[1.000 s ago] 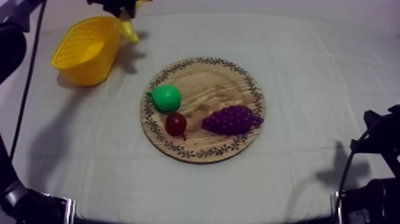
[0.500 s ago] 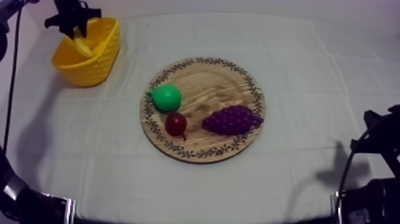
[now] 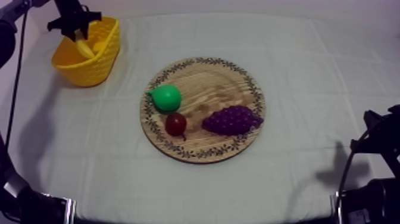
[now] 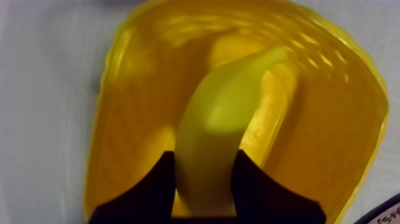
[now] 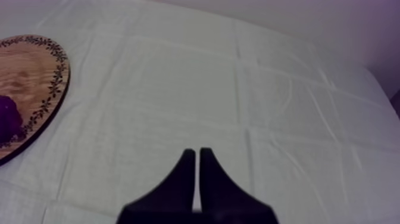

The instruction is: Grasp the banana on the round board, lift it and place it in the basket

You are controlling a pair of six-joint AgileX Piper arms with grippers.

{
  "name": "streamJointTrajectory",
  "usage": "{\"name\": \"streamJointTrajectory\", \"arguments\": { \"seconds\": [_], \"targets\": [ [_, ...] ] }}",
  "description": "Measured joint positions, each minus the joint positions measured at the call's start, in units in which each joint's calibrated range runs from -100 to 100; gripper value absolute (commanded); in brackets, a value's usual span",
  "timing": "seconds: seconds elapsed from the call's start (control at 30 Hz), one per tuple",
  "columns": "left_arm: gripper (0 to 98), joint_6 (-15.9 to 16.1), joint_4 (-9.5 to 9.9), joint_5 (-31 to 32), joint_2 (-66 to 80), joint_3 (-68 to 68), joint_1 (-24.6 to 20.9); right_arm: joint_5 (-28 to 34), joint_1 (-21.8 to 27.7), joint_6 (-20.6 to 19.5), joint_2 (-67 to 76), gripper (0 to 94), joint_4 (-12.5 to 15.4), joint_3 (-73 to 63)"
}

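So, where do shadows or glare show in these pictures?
Top view: soft shadows darken the cloth at both sides. Left wrist view: bright patches on the yellow basket wall, banana darker near the fingers. Right wrist view: no glare.

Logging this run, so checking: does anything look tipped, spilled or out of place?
Nothing stands out. The left claw holds the banana inside the upright yellow basket; the pear, small red fruit and grapes lie on the wooden board; the right claw is shut.

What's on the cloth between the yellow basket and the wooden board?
Nothing: in the top view just bare cloth lies between the basket and the board.
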State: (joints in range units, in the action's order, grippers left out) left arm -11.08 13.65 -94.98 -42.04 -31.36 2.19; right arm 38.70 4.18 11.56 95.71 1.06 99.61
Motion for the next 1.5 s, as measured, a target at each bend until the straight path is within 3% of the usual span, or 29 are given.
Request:
{"name": "streamJointTrajectory", "arguments": {
  "seconds": [0.33, 0.43, 0.57, 0.7, 1.1, 1.5],
  "targets": [
    [40.0, 0.5, -0.26, 1.6, -0.8, -0.5, 0.2, 0.0, 0.0, 0.0, 0.0, 0.4, 0.0, 0.0],
    [31.5, 0.6, -0.32, 2.4, -0.3, 0.3, 0.3, 0.0, 0.0, 0.0, 0.0, 0.4, 0.0, 0.0],
    [11.0, 0.9, -0.84, 4.1, 1.3, 2.1, 0.3, 0.0, 0.0, 0.0, 0.0, 0.4, 0.0, 0.0],
    [2.7, 1.4, -2.12, 6.8, 4.1, 5.7, 0.2, 0.0, 0.0, 0.0, 0.0, 0.4, 0.0, 0.0],
    [0.1, 2.7, -6.15, 21.5, 22.1, 28.0, 0.8, 0.0, 0.0, 0.0, 0.0, 0.4, 0.0, 0.0],
    [0.1, 1.4, -7.22, 31.6, 50.6, 57.3, 4.1, 0.0, 0.0, 0.0, 0.0, 0.4, 0.0, 0.0]
  ]
}}
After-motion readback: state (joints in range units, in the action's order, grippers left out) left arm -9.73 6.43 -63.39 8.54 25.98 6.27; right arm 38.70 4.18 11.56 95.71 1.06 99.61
